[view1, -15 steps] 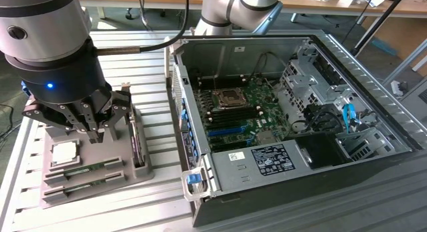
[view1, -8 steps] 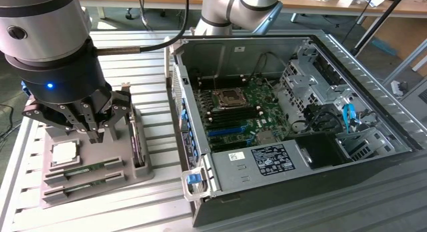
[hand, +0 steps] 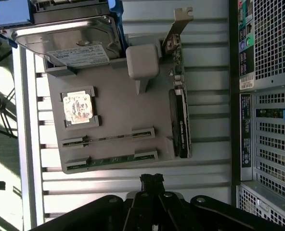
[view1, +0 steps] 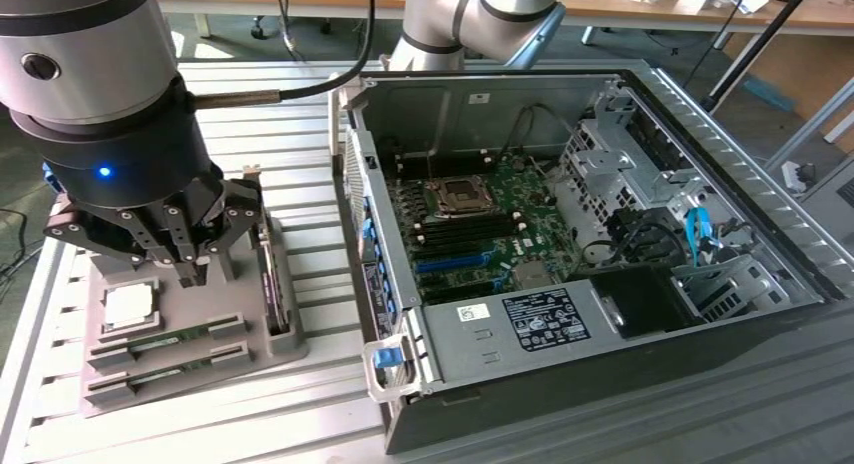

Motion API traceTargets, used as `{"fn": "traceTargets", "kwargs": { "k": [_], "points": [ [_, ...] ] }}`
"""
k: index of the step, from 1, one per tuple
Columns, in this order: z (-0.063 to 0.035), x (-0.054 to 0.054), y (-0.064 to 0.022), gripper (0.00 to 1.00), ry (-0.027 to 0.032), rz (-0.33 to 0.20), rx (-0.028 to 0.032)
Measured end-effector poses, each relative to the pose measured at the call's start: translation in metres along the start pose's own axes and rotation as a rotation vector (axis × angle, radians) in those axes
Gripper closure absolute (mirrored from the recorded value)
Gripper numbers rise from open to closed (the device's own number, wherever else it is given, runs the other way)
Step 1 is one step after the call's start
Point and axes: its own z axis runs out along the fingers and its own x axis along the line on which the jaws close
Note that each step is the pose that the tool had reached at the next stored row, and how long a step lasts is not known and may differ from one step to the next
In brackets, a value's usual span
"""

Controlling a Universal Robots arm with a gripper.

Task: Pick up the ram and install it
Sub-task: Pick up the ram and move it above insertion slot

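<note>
Claw (view1: pixel 187 269) pinched together over tray (view1: pixel 274 349); ram (view1: pixel 174 339) seated there. Wrist view: hard drive (hand: pixel 70 33), label unreadable. Exterior view: open case (view1: pixel 534 94).

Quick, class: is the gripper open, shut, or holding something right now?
Black gripper: shut, empty, near the grey plastic tray; both thin green ram sticks sit in it.

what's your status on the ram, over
End effector shut, empty, above the parts tray. Ram lying in its tray slot, second stick alongside. Processor chip and expansion card nearby, neither covering it.
</note>
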Motion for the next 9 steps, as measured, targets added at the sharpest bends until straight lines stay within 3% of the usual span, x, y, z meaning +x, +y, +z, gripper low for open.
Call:
{"fn": "traceTargets", "kwargs": {
  "k": [9],
  "points": [
    [0.0013,0.0002,0.0001,0.89,-0.0015,-0.161,-0.0046]
  ]
}}
